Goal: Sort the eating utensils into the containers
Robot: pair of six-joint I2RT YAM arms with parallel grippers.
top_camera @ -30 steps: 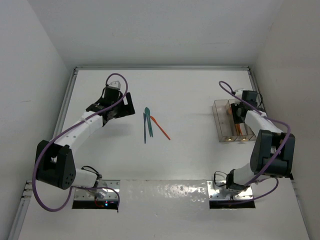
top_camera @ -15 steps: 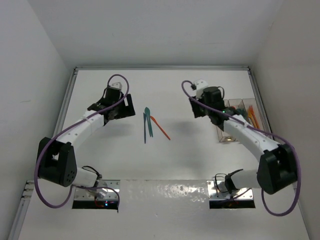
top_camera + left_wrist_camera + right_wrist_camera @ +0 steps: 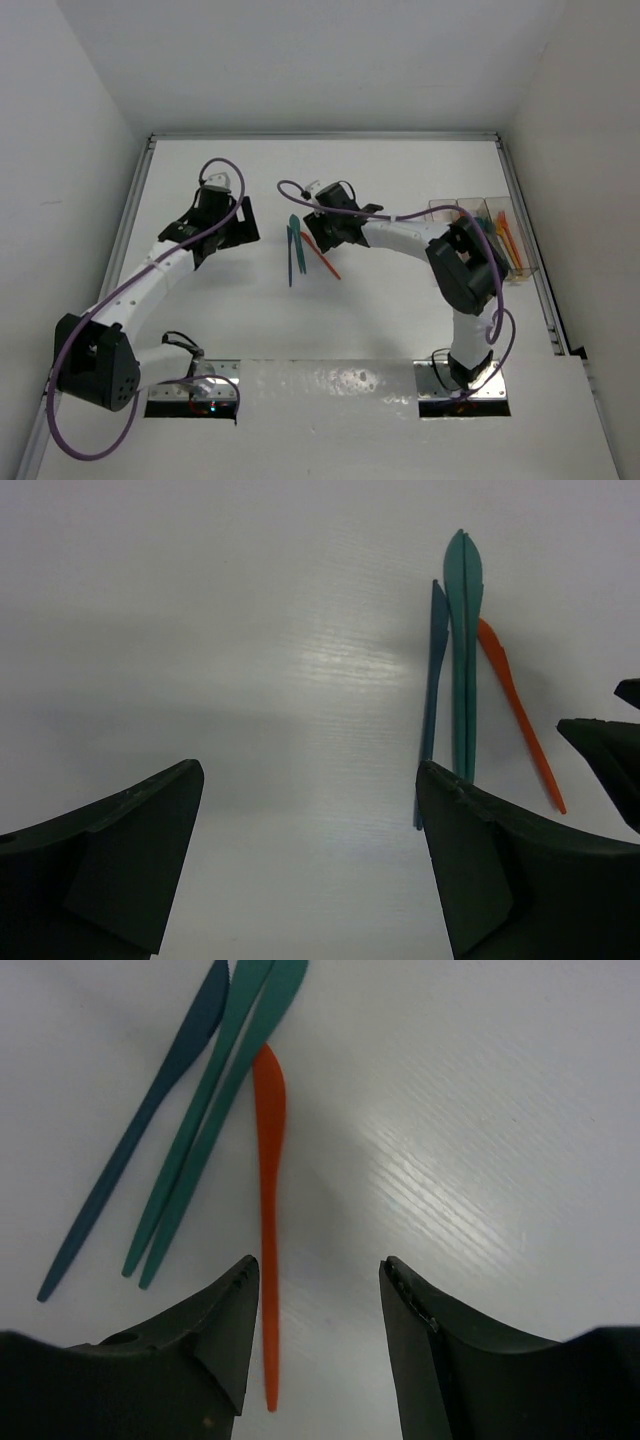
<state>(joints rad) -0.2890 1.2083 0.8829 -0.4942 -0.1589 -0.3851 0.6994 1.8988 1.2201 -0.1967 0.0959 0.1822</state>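
Observation:
Two teal knives [image 3: 295,240], a blue knife [image 3: 290,265] and an orange knife [image 3: 324,258] lie together mid-table. My right gripper [image 3: 325,232] is open and empty just above them. In the right wrist view the orange knife [image 3: 268,1220] lies just inside the left finger [image 3: 190,1345], with the teal knives [image 3: 215,1110] and the blue knife [image 3: 140,1130] further left. My left gripper [image 3: 225,222] is open and empty to the left of the pile; its view shows the blue knife [image 3: 432,700], the teal knives [image 3: 462,650] and the orange knife [image 3: 515,710]. The clear containers [image 3: 440,262] stand at the right and hold orange utensils [image 3: 505,238].
The right arm stretches across the table from the containers to the pile. The white walls rise close at the back and both sides. The right gripper's fingers [image 3: 610,755] show at the right edge of the left wrist view.
My right arm has swung left from the containers to hover over the utensil pile. My left gripper has shifted slightly down and left.

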